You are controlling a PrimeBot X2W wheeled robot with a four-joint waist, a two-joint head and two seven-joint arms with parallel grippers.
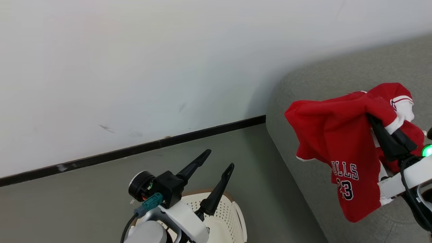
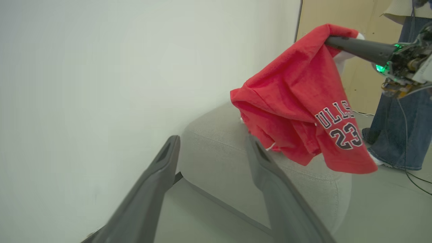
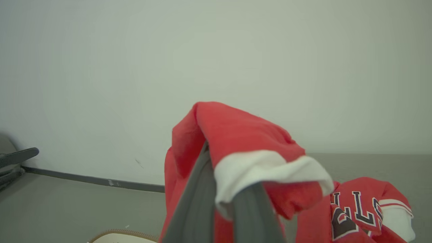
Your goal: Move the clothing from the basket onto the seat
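left pincer [image 1: 220, 158]: spread wide with nothing between the two dark fingers; from its own wrist view [image 2: 212, 140] both fingers are blurred and cut off at the bottom edge.
right pincer [image 1: 371, 118]: closed on a fold of the clothing [image 1: 334, 135]; its fingertips are buried in the cloth, so the exact grip point cannot be seen.
clothing: a red shirt with white trim hangs down from the right pincer's tips, above the seat [image 1: 337, 74]; whether its lower hem touches the cushion cannot be told. the dark lettering is partly folded away, reading only "ulls" over "23" [image 2: 341, 125].
second red piece [image 3: 364, 206]: just beyond the right pincer, red with white stripes and block letters; where it ends and the held shirt begins is hard to make out.
basket [image 1: 233, 216]: directly beneath the left pincer, mostly hidden by that arm and cut off by the frame's bottom; only a strip of brown rim [image 3: 118, 233] shows from the right wrist.
seat: grey, its rounded end lies ahead of the left pincer [image 2: 216, 141], under the hanging shirt.
person [image 2: 398, 135]: jeans-clad legs past the right pincer, upper body cut off.
wall [image 1: 135, 67]: pale, ahead of both pincers, with a dark skirting [image 1: 135, 148] at the floor [image 1: 263, 189].
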